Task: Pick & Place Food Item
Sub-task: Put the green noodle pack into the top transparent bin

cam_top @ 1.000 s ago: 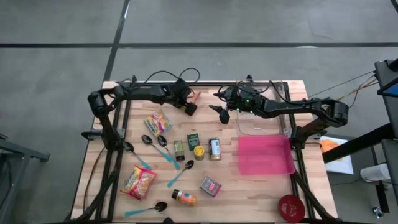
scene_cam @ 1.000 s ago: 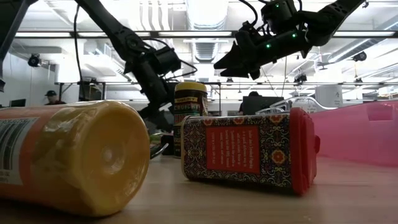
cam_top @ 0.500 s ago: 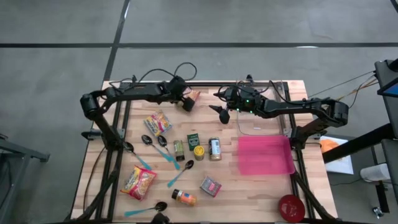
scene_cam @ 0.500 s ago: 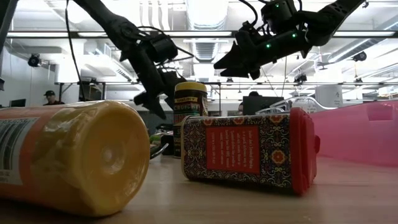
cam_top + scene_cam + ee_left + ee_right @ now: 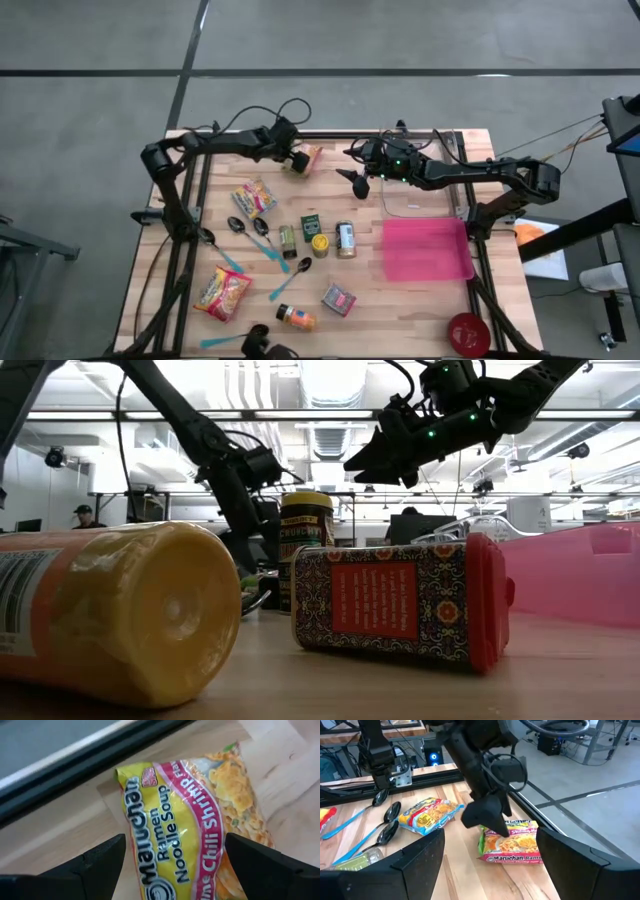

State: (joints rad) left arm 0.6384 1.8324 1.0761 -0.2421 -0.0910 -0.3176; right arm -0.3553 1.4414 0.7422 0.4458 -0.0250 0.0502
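Observation:
A yellow and pink ramen noodle packet [image 5: 195, 820] lies flat on the wood by the table's far edge [image 5: 310, 157]. My left gripper [image 5: 297, 163] hangs just above its near end, slanting down, open, with one finger on each side of the packet in the left wrist view. The right wrist view shows that gripper [image 5: 482, 815] over the packet [image 5: 512, 842]; no touch shows. My right gripper [image 5: 358, 182] waits open to the right of the packet, raised above the table.
A second ramen packet [image 5: 253, 197] and a third [image 5: 222, 292] lie on the left half, with blue-handled spoons [image 5: 250, 232] between them. Jars [image 5: 345, 240], a patterned box [image 5: 338, 299] and an orange bottle [image 5: 296, 318] fill the middle. A pink tray [image 5: 425, 250] and a red bowl [image 5: 468, 333] are at right.
My left gripper has swung toward the table's far edge and slightly left, over the ramen packet there, turning a little on the way. It has stayed open. The packet has not moved.

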